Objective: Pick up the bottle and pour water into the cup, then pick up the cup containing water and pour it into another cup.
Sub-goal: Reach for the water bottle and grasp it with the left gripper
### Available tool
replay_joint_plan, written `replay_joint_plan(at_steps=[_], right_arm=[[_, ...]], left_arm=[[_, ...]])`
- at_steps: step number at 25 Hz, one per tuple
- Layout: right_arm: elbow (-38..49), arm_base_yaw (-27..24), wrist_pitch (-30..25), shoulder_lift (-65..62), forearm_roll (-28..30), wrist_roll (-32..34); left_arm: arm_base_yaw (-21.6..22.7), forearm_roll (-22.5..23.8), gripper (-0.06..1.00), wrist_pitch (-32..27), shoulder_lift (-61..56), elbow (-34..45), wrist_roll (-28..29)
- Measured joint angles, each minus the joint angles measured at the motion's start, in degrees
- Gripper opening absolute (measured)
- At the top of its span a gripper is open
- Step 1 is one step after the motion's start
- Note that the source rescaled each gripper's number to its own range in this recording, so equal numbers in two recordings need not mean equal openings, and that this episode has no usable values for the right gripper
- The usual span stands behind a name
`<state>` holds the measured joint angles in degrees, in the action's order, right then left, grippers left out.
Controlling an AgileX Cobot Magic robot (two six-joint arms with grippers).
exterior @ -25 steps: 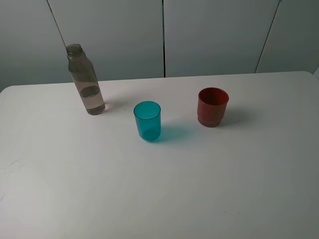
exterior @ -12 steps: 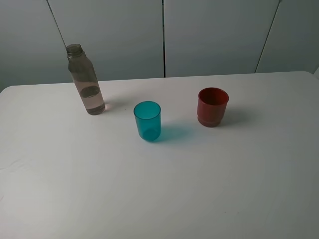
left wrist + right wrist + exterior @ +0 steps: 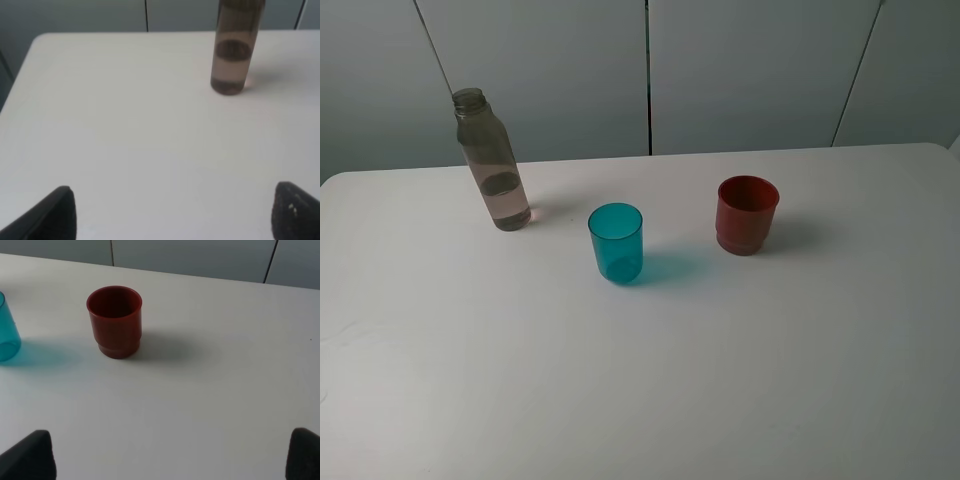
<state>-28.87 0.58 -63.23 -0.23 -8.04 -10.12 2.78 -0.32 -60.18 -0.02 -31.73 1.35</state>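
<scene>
1. The bottle (image 3: 492, 165) stands upright at the far left of the white surface (image 3: 670, 380), near its back edge. Its neck is open and has no cap. A liquid line shows in the lower part of its clear, smoky body.
2. The teal cup (image 3: 616, 243) stands upright near the middle of the surface, to the right of the bottle, nearer the front, and well apart from it. Its mouth faces up; whether it holds anything I cannot tell.
3. The red cup (image 3: 746, 215) stands upright to the right of the teal cup and slightly farther back. A clear gap lies between the two, and the stepped ridge near its base shows.
4. The left claw (image 3: 175, 212) is released. Its two dark fingertips (image 3: 57, 215) sit at opposite sides of the left wrist view with bare surface between them. The bottle (image 3: 234, 50) stands ahead of it, well apart and untouched.
5. The right claw (image 3: 167, 455) is also released and grasps nothing, its tips spread wide above bare surface. The red cup (image 3: 115, 322) stands ahead of it, well apart. The teal cup (image 3: 6, 335) shows only partly at the edge of that view, beside the red cup.
6. Grey wall panels (image 3: 750, 70) rise behind the back edge of the surface.
</scene>
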Motion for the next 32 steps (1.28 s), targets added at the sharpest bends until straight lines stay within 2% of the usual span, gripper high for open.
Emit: replay_joint_plan(at_steps=[5, 15, 19, 27, 32], right_arm=[[0.0, 0.0, 0.0, 0.0, 0.0, 0.0], [0.0, 0.0, 0.0, 0.0, 0.0, -0.14], [0.0, 0.0, 0.0, 0.0, 0.0, -0.14], [0.0, 0.0, 0.0, 0.0, 0.0, -0.14], [0.0, 0.0, 0.0, 0.0, 0.0, -0.14]], left_arm=[[0.0, 0.32, 0.99, 2.08, 2.25, -7.24, 0.0], [0.0, 2.88, 0.99, 3.98, 15.67, -17.36, 0.0], [0.0, 4.67, 0.99, 5.53, 22.38, -18.13, -0.11], [0.0, 4.82, 0.99, 7.75, 39.69, -18.13, -0.11], [0.0, 2.71, 0.99, 10.75, 49.34, -18.13, -0.11]])
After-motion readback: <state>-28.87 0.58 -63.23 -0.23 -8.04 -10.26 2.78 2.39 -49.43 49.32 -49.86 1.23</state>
